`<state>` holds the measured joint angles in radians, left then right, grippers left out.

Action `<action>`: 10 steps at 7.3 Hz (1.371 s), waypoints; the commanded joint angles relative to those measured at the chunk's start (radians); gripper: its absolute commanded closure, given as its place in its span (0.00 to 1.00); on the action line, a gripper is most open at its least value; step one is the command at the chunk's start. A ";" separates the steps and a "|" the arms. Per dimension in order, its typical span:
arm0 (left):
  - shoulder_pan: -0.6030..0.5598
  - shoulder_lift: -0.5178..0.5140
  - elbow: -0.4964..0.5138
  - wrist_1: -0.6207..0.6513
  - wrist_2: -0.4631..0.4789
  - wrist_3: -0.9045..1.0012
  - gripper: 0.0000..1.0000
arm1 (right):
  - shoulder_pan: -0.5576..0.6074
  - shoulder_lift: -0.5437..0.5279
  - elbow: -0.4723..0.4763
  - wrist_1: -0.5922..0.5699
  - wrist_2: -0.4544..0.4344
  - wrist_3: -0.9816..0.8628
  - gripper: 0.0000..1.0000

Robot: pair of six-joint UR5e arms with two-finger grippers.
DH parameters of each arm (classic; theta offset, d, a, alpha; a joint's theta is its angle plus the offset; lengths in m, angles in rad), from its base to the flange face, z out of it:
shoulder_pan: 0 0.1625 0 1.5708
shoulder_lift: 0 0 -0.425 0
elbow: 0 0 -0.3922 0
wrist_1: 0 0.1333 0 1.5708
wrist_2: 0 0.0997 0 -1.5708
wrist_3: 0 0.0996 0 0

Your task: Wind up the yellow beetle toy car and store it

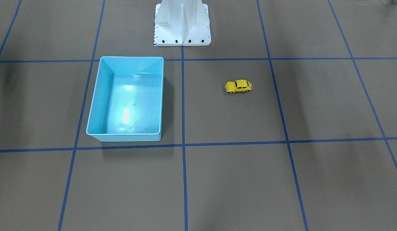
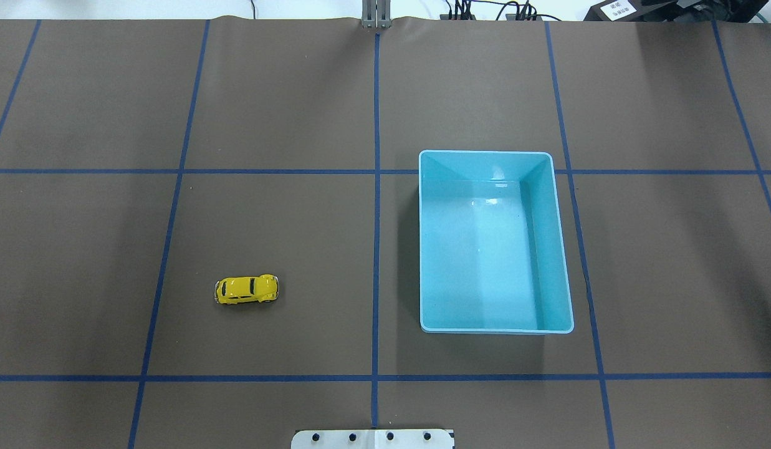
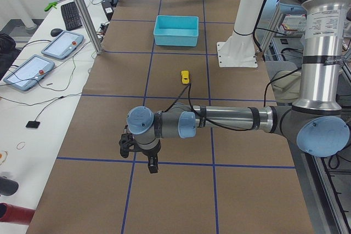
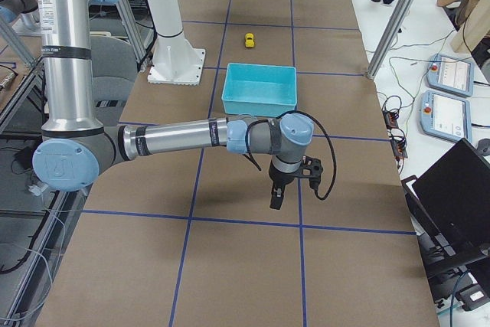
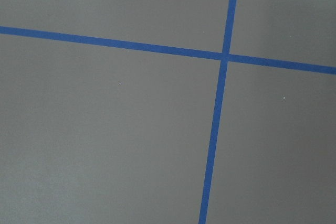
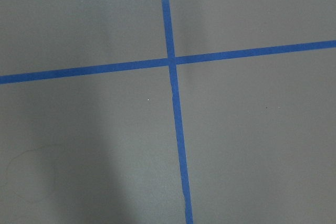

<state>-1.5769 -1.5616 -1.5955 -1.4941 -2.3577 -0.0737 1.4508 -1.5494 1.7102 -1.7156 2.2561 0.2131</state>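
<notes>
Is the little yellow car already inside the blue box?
No, the yellow car stands on the brown table, well apart from the blue box.

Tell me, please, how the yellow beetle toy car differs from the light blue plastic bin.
The yellow beetle toy car is tiny, the light blue plastic bin far larger. The car is rounded and glossy, the bin rectangular and open-topped. The car lies on the robot's left, the bin on its right. Both rest on the brown table.
</notes>
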 commanded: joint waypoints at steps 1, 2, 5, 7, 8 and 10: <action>-0.006 0.015 -0.006 -0.002 -0.005 0.000 0.00 | -0.001 0.009 -0.013 -0.001 0.061 0.002 0.00; -0.006 0.015 -0.006 -0.002 -0.002 0.000 0.00 | -0.001 0.011 -0.014 -0.001 0.062 0.002 0.00; -0.008 0.017 -0.009 -0.002 -0.002 0.000 0.00 | -0.001 0.011 -0.018 -0.001 0.062 0.000 0.00; -0.006 0.015 -0.015 -0.005 0.000 0.003 0.00 | -0.001 0.009 -0.029 -0.001 0.062 0.000 0.00; -0.006 0.015 -0.015 -0.008 0.000 0.003 0.00 | -0.001 0.009 -0.027 -0.001 0.062 0.000 0.00; -0.008 0.020 -0.032 -0.011 -0.009 0.023 0.00 | -0.001 0.009 -0.029 -0.001 0.062 0.000 0.00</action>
<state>-1.5833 -1.5451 -1.6145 -1.5033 -2.3606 -0.0658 1.4496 -1.5401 1.6827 -1.7165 2.3179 0.2138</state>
